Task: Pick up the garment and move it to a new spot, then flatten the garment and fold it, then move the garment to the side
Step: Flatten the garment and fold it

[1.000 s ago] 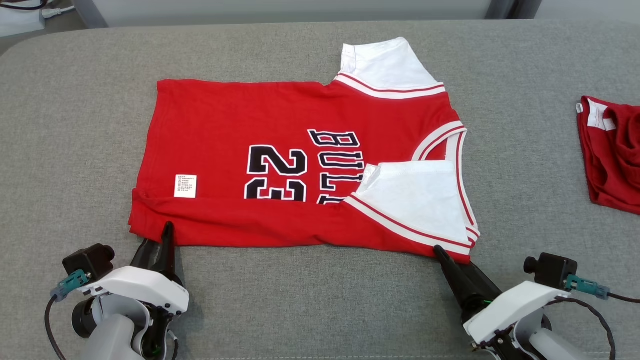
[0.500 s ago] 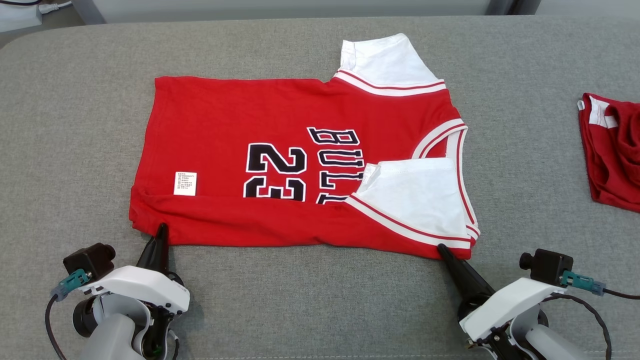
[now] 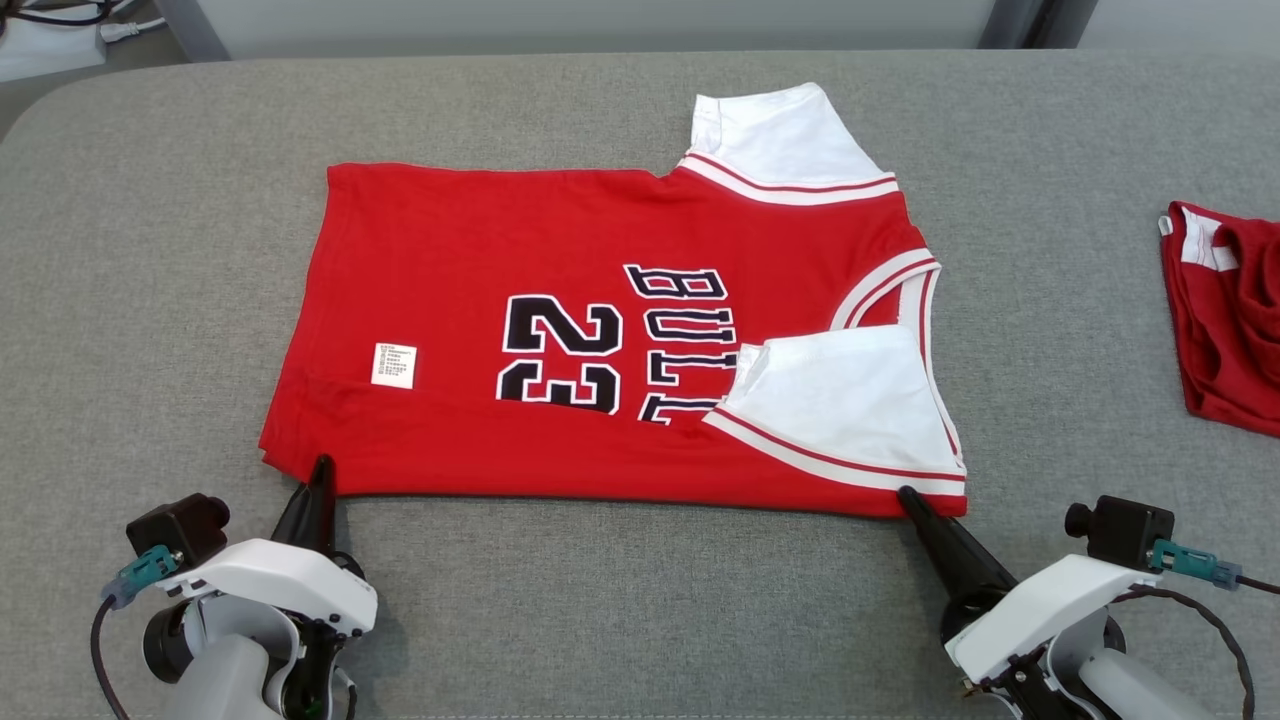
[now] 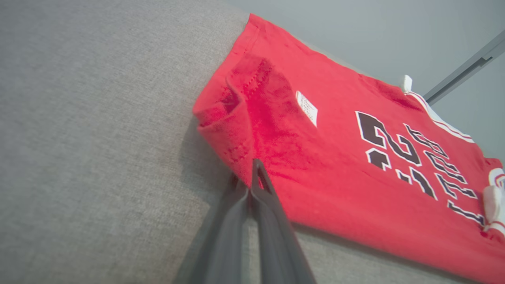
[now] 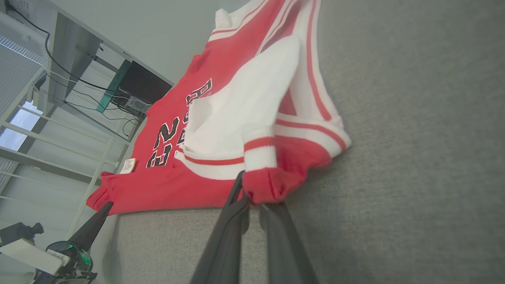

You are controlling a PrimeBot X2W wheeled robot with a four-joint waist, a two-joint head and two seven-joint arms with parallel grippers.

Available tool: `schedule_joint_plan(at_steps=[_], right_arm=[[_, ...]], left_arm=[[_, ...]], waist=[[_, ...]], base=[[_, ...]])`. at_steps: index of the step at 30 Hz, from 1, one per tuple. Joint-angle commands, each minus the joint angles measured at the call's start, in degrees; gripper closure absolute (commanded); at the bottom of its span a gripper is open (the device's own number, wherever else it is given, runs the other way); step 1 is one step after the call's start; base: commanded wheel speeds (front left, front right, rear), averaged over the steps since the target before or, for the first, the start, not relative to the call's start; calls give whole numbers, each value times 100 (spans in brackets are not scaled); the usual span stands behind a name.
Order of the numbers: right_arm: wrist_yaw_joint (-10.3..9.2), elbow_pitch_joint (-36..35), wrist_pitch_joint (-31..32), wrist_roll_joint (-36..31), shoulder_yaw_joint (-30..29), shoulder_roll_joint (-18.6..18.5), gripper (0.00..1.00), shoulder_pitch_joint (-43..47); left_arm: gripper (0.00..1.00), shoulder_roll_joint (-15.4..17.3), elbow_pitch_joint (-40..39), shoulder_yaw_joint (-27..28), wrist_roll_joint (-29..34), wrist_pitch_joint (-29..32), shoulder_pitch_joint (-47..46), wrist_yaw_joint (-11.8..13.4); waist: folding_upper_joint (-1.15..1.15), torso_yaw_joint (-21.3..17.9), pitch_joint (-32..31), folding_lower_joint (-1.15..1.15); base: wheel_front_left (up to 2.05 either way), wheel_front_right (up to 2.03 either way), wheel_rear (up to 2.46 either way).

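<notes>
Both hands went from open to clamped: left hand [image 3: 322,465] pinches the red jersey [image 3: 450,250] by its near hem corner, right hand [image 3: 907,495] grips the near shoulder edge. It lies flat on the counter [image 3: 150,300], 23 up, spare red garment [image 3: 1225,310] far right.

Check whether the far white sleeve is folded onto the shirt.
No, the far sleeve sticks out flat past the edge of the shirt.
</notes>
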Motion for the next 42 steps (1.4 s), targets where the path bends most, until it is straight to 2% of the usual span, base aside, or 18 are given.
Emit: schedule_joint_plan(at_steps=[1,15,30,42], right_arm=[[17,-100,-83,44,21,-94,100,75],[17,-126,-83,121,195,-217,100,335],[17,-271,-83,425,520,-467,100,643],[17,-382,-82,559,708,-637,100,755]], left_arm=[[100,168,-75,209,69,-51,28,16],[100,11,14,275,325,-51,360,14],[100,-17,268,322,380,-51,655,7],[100,-27,372,357,445,-51,779,150]], waist=[[0,11,-14,0],[0,122,-359,0],[0,14,-844,0],[0,43,-952,0]], base=[[0,0,0],[0,0,0],[0,0,0],[0,0,0]])
